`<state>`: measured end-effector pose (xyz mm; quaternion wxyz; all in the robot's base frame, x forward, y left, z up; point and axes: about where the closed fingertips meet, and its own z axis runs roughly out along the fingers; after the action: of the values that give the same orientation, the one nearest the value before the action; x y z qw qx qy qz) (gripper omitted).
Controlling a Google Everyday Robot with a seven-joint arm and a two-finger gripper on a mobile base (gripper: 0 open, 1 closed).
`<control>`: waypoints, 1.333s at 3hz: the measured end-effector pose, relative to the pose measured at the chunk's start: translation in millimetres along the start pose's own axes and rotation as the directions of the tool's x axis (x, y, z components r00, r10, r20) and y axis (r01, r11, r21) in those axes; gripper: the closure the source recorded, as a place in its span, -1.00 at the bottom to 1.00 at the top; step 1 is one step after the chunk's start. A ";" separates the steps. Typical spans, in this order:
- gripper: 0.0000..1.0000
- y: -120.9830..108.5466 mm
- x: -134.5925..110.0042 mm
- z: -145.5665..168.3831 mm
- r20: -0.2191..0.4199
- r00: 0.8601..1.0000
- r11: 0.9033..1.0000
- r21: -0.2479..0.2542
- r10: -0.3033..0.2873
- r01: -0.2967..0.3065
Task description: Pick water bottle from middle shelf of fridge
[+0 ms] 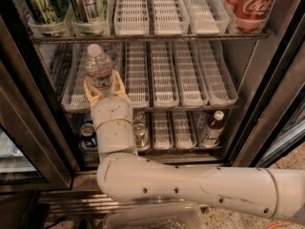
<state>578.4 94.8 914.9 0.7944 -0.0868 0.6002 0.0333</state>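
Camera view: the fridge [269, 99] stands with its door open, and its black frame runs down both sides of the picture. The white arm [190, 185] comes in from the lower right, bends upward at the front of the fridge and reaches to the front edge of the middle shelf [190, 108]. The end effector [102, 84] sits at the left part of that shelf, and its two tan fingers [90, 90] are on either side of the water bottle [98, 67], pinching its lower body. The bottle stands upright with its white cap [94, 50] on top, in the second white tray from the left, right at the shelf's front edge. Its label band shows between the fingers. The other white trays [186, 75] on this shelf run back into the fridge to the right of the bottle.

On the shelf above, two tall green cans [40, 4] stand at the left and a red cola can [255, 4] at the right, with white trays between them. On the shelf below, a small can [88, 133] shows left of the arm and another can [140, 134] just right of it. A bottle of brown liquid [213, 128] with a white cap stands further right. A clear plastic bin [152, 218] lies at the bottom edge of the picture, under the arm.
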 end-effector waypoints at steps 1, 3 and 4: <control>1.00 -6.8 -1.7 -10.4 -0.024 1.000 1.000 -0.009 -0.011 0.011; 1.00 -12.4 -8.4 -29.0 -0.036 0.999 0.999 0.000 -0.041 0.041; 1.00 -13.7 -11.2 -40.5 -0.035 0.997 0.997 0.011 -0.074 0.075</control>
<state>539.0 74.7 916.3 0.7851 -0.1048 0.6104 -0.0015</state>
